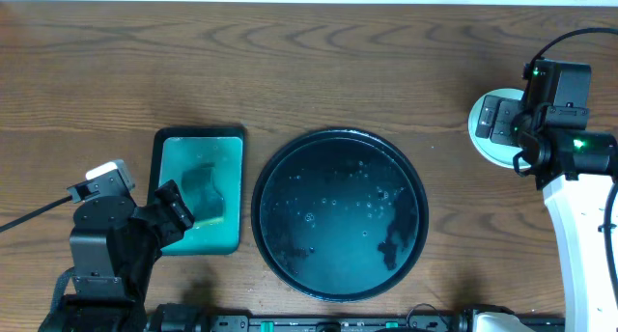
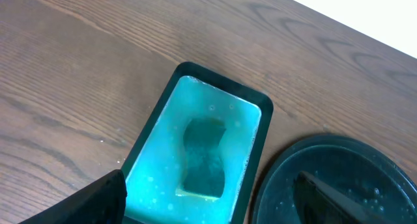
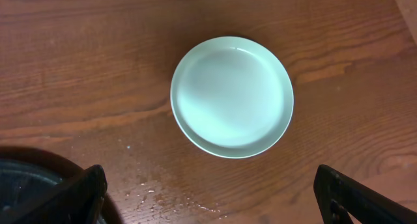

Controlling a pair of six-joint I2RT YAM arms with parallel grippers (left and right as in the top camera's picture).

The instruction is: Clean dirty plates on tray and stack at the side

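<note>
the big round black tray lies flat, wet with little drops. the pale green plates sit clean in a small pile on the table, off to its right.

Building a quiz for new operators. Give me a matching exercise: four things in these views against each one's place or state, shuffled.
1. sponge
2. black tray
3. plates
4. right end effector

a. open, above the plates
b. wet, no plates on it
c. lying in the teal tray
d. stacked right of the black tray

Pairs: 1-c, 2-b, 3-d, 4-a
</note>
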